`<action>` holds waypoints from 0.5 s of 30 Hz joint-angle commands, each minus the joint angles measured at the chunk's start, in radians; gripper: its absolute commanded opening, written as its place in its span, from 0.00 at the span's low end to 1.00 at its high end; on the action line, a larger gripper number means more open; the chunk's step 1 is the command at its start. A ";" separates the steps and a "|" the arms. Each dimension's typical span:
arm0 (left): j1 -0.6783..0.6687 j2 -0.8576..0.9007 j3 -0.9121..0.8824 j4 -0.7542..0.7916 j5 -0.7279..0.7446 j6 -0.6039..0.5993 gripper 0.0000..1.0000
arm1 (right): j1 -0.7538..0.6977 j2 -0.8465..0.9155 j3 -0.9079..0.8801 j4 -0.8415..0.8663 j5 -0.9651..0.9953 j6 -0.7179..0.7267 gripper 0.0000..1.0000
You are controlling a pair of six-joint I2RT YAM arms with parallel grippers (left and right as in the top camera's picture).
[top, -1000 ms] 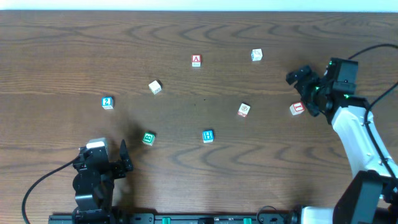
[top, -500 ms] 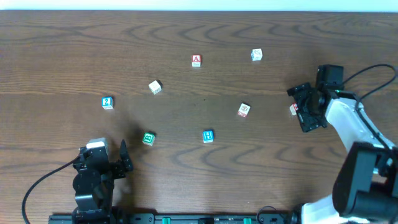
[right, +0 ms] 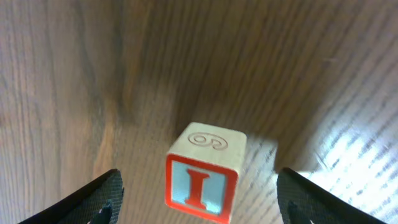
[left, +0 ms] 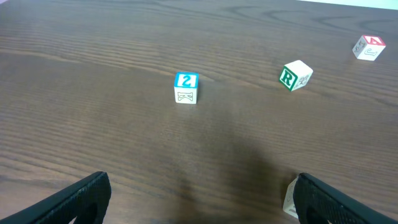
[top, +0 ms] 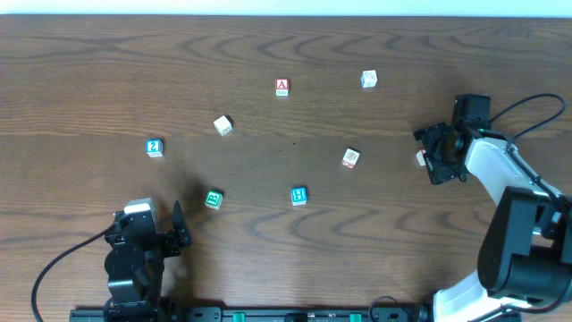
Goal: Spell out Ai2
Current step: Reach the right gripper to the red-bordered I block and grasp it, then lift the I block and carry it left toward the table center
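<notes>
The red "I" block (right: 205,174) lies on the table between my right gripper's open fingers (right: 198,202), untouched; overhead it shows at the gripper's left (top: 421,158), with the right gripper (top: 438,154) over it. The red "A" block (top: 282,87) sits at the back centre and shows far right in the left wrist view (left: 368,47). The blue "2" block (top: 155,148) sits at the left, ahead of my left gripper (left: 199,205), which is open and empty near the front edge (top: 176,234).
A green "R" block (left: 294,75), a green block (top: 213,199), a blue "H" block (top: 298,195), a red-patterned block (top: 350,158) and a block at the back right (top: 369,80) lie scattered. The second green block (left: 290,200) stands clear of my left gripper's right finger.
My right gripper came down from above the table's right side and now straddles the "I" block, fingers open. The left arm has not moved.
</notes>
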 commanded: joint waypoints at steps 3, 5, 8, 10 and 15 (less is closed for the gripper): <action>0.003 -0.006 -0.017 0.000 -0.011 0.000 0.95 | -0.013 0.029 0.012 0.018 0.015 -0.024 0.75; 0.003 -0.006 -0.017 0.000 -0.011 0.000 0.95 | -0.013 0.035 0.012 0.021 0.014 -0.024 0.71; 0.003 -0.006 -0.017 0.000 -0.011 0.001 0.95 | -0.013 0.039 0.012 0.026 0.008 -0.024 0.51; 0.003 -0.006 -0.017 0.000 -0.011 0.000 0.95 | -0.013 0.039 0.012 0.028 0.008 -0.024 0.33; 0.003 -0.006 -0.017 0.000 -0.011 0.000 0.95 | -0.013 0.039 0.013 0.030 -0.008 -0.027 0.11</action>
